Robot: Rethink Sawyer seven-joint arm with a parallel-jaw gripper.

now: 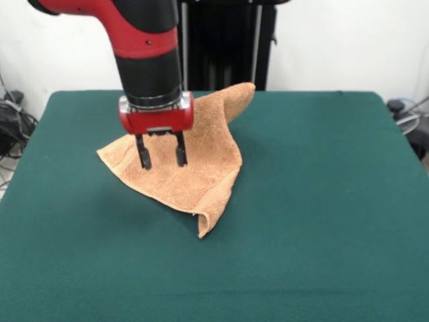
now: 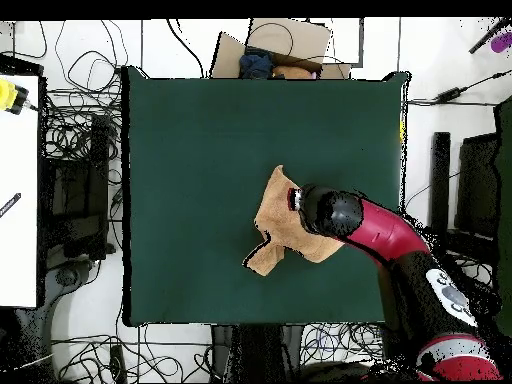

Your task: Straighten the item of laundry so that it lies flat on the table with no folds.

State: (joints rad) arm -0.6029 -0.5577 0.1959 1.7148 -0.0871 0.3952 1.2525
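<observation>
The orange-tan towel [image 1: 201, 161] lies crumpled and folded on the green table [image 1: 322, 168], a little left of the middle. One corner points toward the pedestal and another toward the near edge. My gripper [image 1: 161, 158] hangs straight down over the towel's left part. Its two black fingers are spread apart with nothing between them, and I cannot tell whether the tips touch the cloth. In the overhead view the towel [image 2: 275, 222] lies right of the centre of the table [image 2: 190, 150]. There the arm's black wrist [image 2: 330, 212] covers the towel's right side and hides the gripper.
The black pedestal [image 1: 221, 40] stands behind the table's far edge. In the overhead view a cardboard box [image 2: 275, 45] sits beyond the top edge, a white bench [image 2: 18, 190] stands at the left, and cables lie all around the table.
</observation>
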